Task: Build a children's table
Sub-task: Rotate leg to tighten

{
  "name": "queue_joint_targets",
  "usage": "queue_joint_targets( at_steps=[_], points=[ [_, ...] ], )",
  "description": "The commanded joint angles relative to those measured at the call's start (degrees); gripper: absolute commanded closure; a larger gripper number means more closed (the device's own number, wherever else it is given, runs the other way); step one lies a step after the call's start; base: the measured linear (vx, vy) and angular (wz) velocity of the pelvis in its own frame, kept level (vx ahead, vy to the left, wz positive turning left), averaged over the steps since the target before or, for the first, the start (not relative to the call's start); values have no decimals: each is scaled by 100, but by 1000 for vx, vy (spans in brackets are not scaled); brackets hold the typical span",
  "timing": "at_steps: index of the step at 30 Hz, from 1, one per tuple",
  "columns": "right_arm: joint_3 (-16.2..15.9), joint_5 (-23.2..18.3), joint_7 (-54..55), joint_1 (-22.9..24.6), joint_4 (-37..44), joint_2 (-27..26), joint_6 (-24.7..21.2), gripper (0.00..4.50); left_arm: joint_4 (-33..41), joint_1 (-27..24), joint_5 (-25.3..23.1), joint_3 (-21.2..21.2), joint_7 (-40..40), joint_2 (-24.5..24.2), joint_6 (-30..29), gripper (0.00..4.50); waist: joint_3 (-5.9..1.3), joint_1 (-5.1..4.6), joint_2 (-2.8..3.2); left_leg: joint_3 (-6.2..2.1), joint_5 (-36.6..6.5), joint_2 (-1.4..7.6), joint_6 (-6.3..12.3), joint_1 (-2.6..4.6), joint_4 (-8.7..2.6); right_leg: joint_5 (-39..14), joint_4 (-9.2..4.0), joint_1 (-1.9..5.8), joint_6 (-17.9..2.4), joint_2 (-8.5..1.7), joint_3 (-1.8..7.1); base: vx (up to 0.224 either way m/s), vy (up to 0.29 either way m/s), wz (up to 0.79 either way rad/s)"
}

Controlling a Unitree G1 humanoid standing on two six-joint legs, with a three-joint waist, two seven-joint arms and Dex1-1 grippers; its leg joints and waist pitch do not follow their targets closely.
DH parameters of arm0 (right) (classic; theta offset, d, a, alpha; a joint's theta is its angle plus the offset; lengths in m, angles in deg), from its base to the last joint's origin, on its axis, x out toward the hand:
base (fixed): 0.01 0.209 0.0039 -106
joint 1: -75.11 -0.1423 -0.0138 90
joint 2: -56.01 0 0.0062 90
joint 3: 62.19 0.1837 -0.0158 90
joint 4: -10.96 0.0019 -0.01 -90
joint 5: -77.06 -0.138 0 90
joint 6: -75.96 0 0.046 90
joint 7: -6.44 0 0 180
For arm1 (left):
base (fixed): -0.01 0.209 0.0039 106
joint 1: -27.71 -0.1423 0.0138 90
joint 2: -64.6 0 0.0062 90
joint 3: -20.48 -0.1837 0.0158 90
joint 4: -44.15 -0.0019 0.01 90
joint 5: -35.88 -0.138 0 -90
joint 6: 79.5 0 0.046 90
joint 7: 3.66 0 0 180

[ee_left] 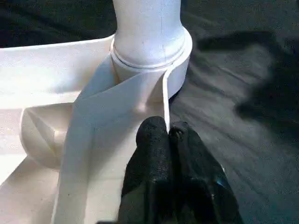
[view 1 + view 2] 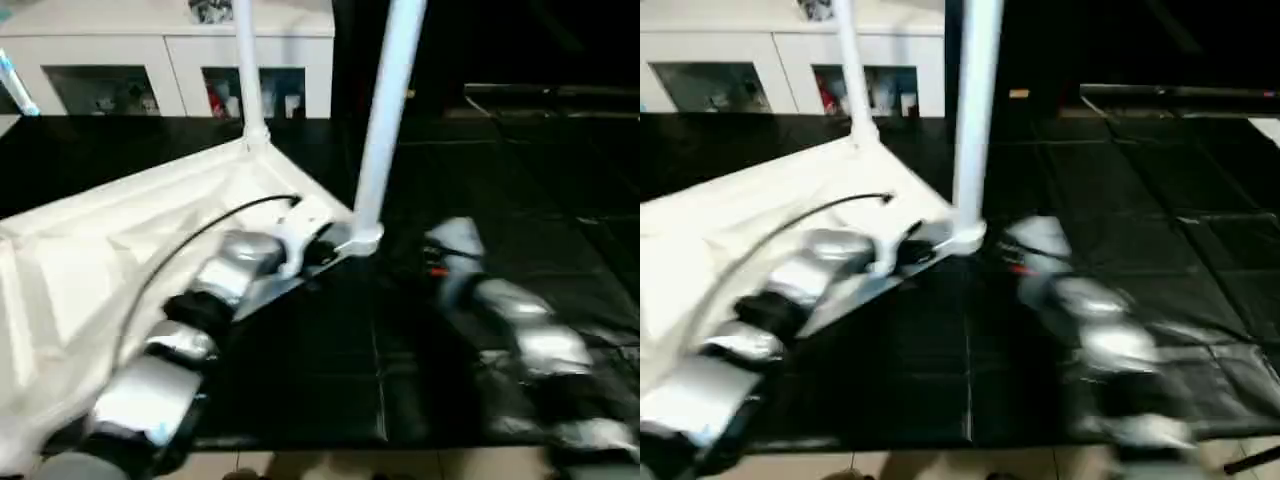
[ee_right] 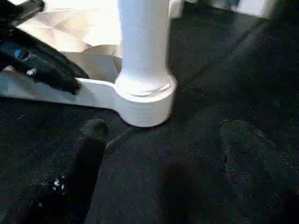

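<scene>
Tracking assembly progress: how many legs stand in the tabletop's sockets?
2: one leg in the corner socket by the left gripper, one leg at the far corner. Others may be out of frame.

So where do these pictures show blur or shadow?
Left eye view: the right gripper is smeared by motion. Left wrist view: a dark shadow lies on the black-covered work table beside the leg. Right wrist view: one near finger looks soft.

You see a smooth, faintly glossy white plastic rectangular tabletop and white tapered tube leg, matt rough black gripper fingers, shiny silver metal-looking forearms, and a glossy black sheet on the work table.
</scene>
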Motion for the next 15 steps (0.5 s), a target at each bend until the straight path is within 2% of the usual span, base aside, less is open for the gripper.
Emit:
queue_joint_targets(
  at_steps=[1, 3, 7, 8, 10, 11, 13, 14, 15],
  points=[
    [-42, -131, -462, 75, 248, 173, 94, 15, 227, -90, -84, -266, 563, -50, 176, 450, -416, 44, -81, 34, -1251, 55, 455, 80, -342, -1799, -453, 443, -1032, -281, 217, 0, 0, 0],
    [-78, -180, -653, 99, 302, 300, 91, 3, 258, -126, -95, -326, 747, -115, 244, 450, -415, 65, -75, 31, -1210, 63, 433, 75, -348, -1879, -461, 433, -996, -274, 215, 0, 0, 0],
    [-363, -339, -1621, 200, 586, 750, 57, 3, 411, -268, -92, -641, 1723, -438, 813, 450, -415, 162, -82, 32, -1314, 91, 452, 96, -359, -1922, -463, 416, -989, -269, 215, 0, 0, 0],
    [-492, -434, -2012, 210, 671, 838, -45, 3, 492, -308, -56, -725, 2051, -522, 959, 450, -419, 165, -75, 27, -1311, 96, 451, 87, -361, -1906, -451, 427, -989, -278, 216, 0, 0, 0],
    [-553, -476, -2197, 208, 697, 868, -90, 3, 541, -328, -42, -769, 2203, -561, 1046, 450, -412, 174, -65, 21, -1389, 111, 429, 87, -367, -1994, -456, 412, -980, -287, 211, 0, 0, 0],
    [-612, -486, -2360, 192, 688, 887, -128, 3, 581, -343, -17, -788, 2344, -579, 1072, 450, -403, 174, -89, 27, -1425, 113, 415, 97, -370, -2052, -465, 400, -982, -283, 212, 0, 0, 0],
    [-802, -463, -2757, 110, 544, 884, -107, 3, 771, -407, 66, -898, 2812, -647, 1165, 450, -370, 211, -64, 19, -1660, 127, 332, 151, -395, -2462, -511, 376, -937, -308, 212, 0, 0, 0],
    [-802, -463, -2757, 110, 544, 884, -107, 3, 771, -407, 66, -898, 2812, -647, 1165, 450, -359, 215, -78, 11, -1729, 130, 308, 153, -410, -2606, -523, 383, -903, -317, 207, 0, 0, 0],
    [-846, -450, -2832, 71, 466, 862, -87, 3, 821, -421, 72, -936, 2916, -664, 1171, 450, -357, 235, -63, 2, -1826, 133, 252, 177, -421, -2816, -543, 374, -825, -326, 210, 0, 0, 0]
  ],
)
